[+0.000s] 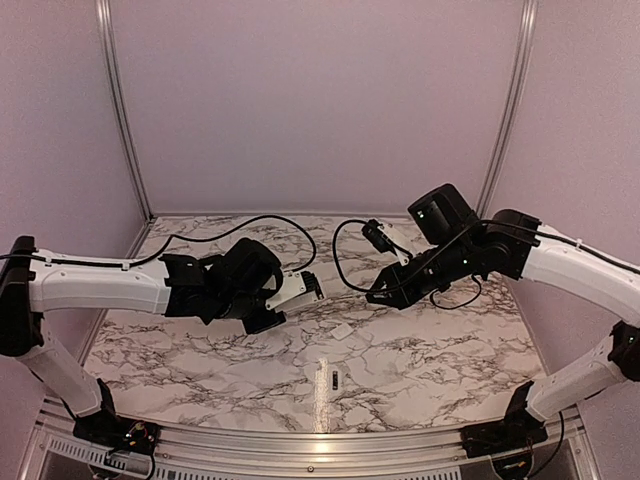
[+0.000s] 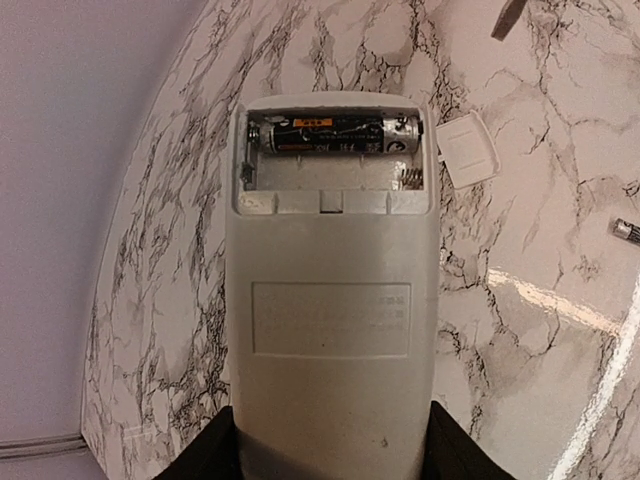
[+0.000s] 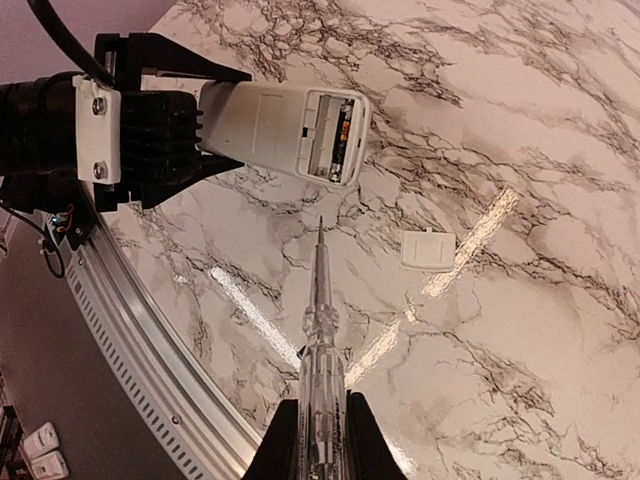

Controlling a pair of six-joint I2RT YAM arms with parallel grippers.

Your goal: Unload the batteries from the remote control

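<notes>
My left gripper (image 1: 272,300) is shut on the white remote control (image 1: 298,289) and holds it above the table, back side up. In the left wrist view the gripper (image 2: 333,445) clamps the remote (image 2: 332,330) at its near end. The compartment is open, with one dark battery (image 2: 335,135) in the far slot and the near slot empty. A second battery (image 2: 625,230) lies on the table (image 1: 333,379). My right gripper (image 3: 322,440) is shut on a clear-handled pointed tool (image 3: 320,330), whose tip points at the remote's open end (image 3: 335,135) from a short way off.
The small white cover piece (image 1: 342,330) lies on the marble table between the grippers; it also shows in the wrist views (image 2: 467,150) (image 3: 428,250). A metal rail (image 3: 150,360) edges the table's front. Black cables (image 1: 345,255) loop at the back.
</notes>
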